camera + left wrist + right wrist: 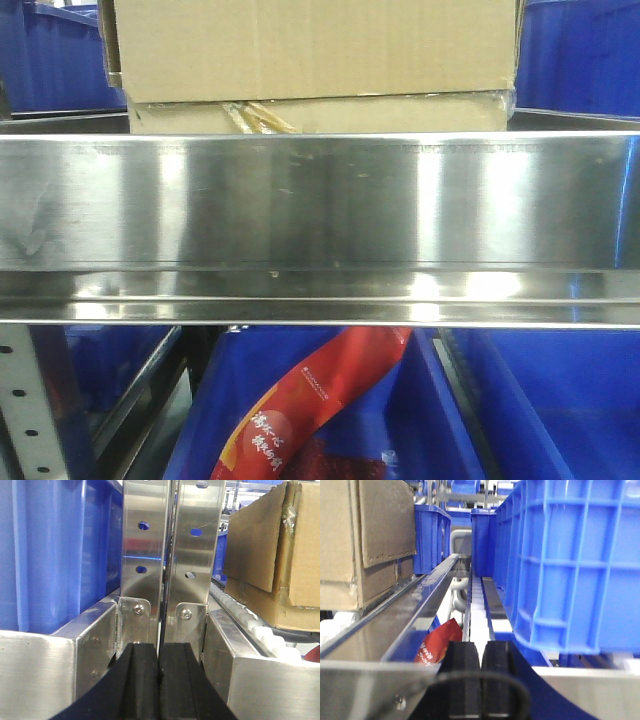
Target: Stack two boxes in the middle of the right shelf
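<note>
We see the box [315, 60] filling the middle of the shelf [320, 200] behind its front lip. Blue crates [570, 565] crowd its right edge, and steel uprights [170, 545] block its left corner.

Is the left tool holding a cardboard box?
No, the left tool is shut on nothing; the cardboard box sits apart on the shelf.

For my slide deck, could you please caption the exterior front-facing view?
One open box rests on the steel shelf, above a blue bin holding a red packet.
</note>
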